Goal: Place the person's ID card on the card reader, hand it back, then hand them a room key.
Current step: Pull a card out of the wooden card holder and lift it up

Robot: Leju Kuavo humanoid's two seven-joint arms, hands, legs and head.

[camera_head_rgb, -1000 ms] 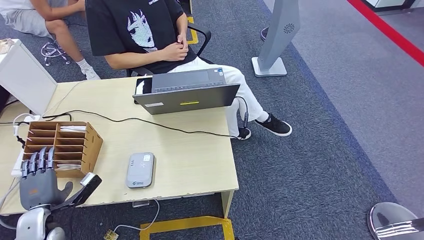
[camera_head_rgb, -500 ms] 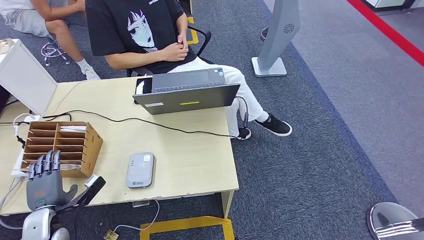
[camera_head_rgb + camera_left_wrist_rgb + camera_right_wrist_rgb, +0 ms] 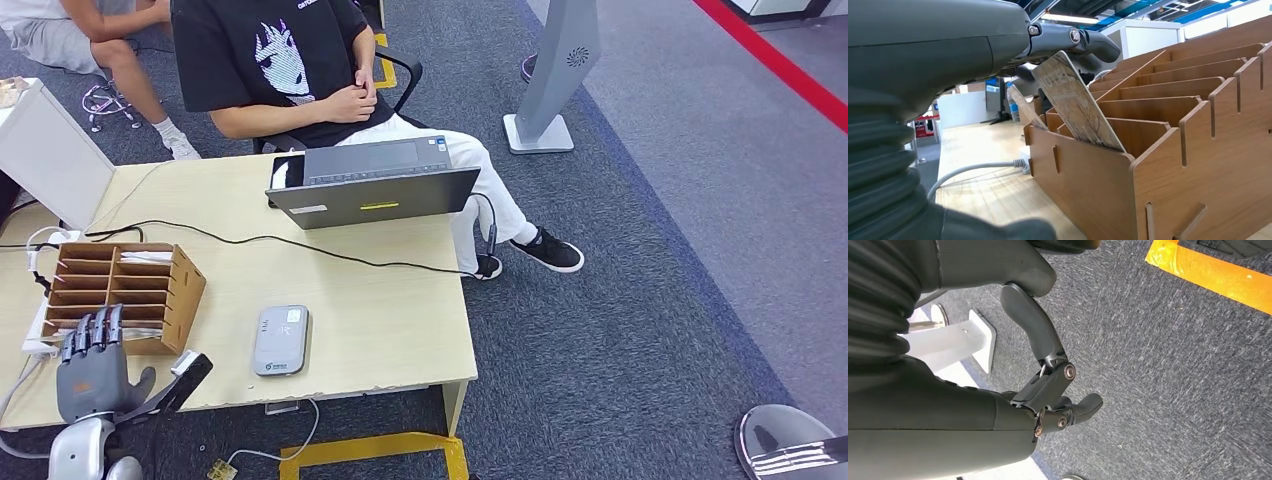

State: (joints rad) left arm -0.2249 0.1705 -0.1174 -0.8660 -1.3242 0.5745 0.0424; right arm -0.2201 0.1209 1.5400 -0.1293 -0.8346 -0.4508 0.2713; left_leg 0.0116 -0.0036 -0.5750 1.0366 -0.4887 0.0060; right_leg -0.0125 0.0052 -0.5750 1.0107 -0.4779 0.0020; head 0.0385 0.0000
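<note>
Just ahead of the left hand (image 3: pixel 92 362) stands the brown wooden card rack with slotted compartments (image 3: pixel 125 292), on the pale wooden table (image 3: pixel 380 320). The hand is raised at the table's near edge with its dark fingers (image 3: pixel 90 330) straight, side by side and pointing up toward the rack's near wall; its thumb sticks out to the side. From the wrist camera a fingertip (image 3: pixel 1095 45) sits against the top edge of a worn pale key card (image 3: pixel 1075 102) that leans tilted in the nearest slot of the rack; whether the card is pinched or merely touched I cannot tell. A second card (image 3: pixel 1025 107) leans in the same row farther along.

Off to the hand's thumb side, lying flat on the table and well apart from the rack, is the grey rounded card reader (image 3: pixel 280 340). Beyond it, at the table's far edge, stands an open dark grey laptop (image 3: pixel 372 185), with a black cable (image 3: pixel 300 245) running across the table between rack and laptop. Behind the laptop a person in a black printed T-shirt (image 3: pixel 265 60) sits with hands clasped.

Hanging over grey carpet (image 3: pixel 1173 365), the right hand (image 3: pixel 1053 390) has its fingers curled inward, holding nothing; a yellow tape strip (image 3: pixel 1213 275) crosses the carpet nearby.
</note>
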